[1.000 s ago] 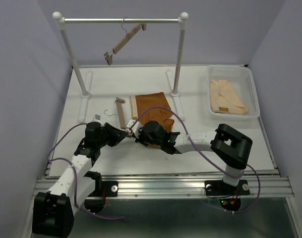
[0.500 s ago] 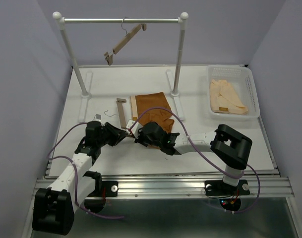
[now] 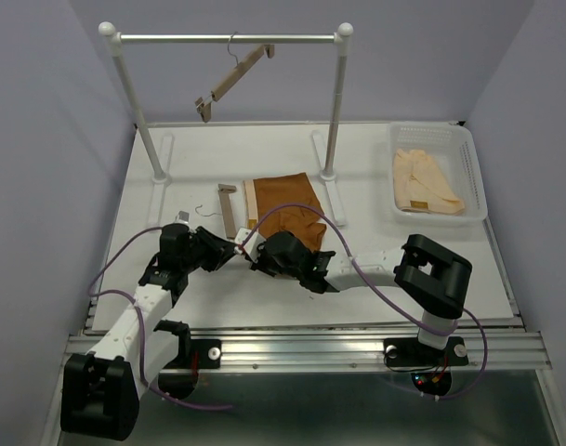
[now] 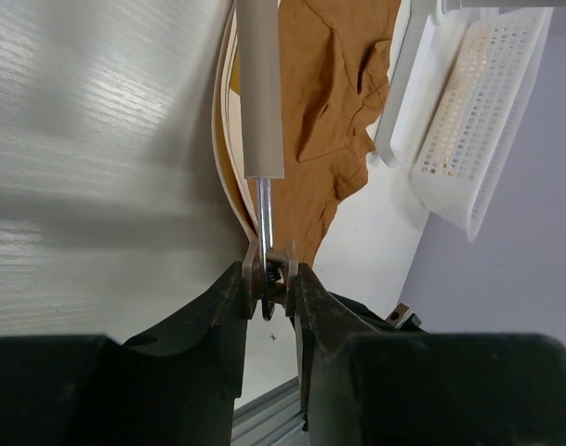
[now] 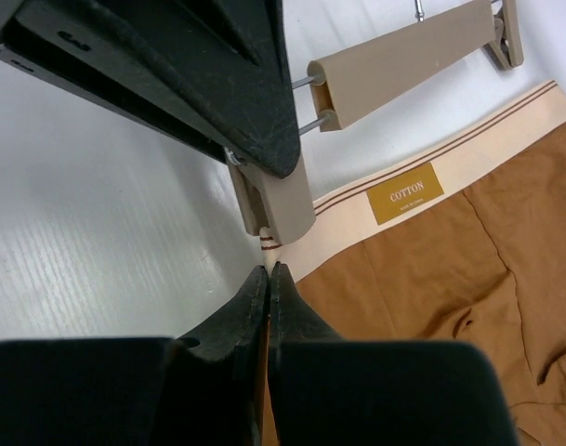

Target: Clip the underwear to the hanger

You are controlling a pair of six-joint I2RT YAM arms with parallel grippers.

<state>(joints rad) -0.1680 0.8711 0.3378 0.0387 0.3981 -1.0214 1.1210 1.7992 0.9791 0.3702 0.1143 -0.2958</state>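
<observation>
Top external view: the left gripper [image 3: 229, 251] and the right gripper [image 3: 255, 253] meet tip to tip low over the table [image 3: 199, 158]. The hanger [image 3: 228, 209] lies flat, running away from the left gripper's tips toward the rack [image 3: 227, 39]. The underwear [image 3: 283, 200] lies just beside the hanger and bunches up around the right gripper's head. A second hanger [image 3: 234, 79] hangs tilted from the rack's rail, well beyond both tools. Far off to the right gripper's outer side, a white basket [image 3: 473, 172] holds a peach garment [image 3: 427, 181].

Left wrist view: the two black fingers [image 4: 229, 307] are clamped on the metal clip [image 4: 256, 271] at the hanger's near end. From that clip a thin metal rod and then the pale bar run straight away from the tips. The rust-brown cloth spreads just beside the bar, its pale waistband edge curling up against it.

Right wrist view: the right gripper's fingers are pressed together, no gap between them, with their tips at the edge of the beige waistband [image 5: 357, 223]. Whether cloth is caught between them I cannot tell. Just ahead of the tips sits the clip, gripped by the left tool's black fingers. A mustard label [image 5: 405, 192] reading COTTON lies on the waistband, ahead and to one side.
</observation>
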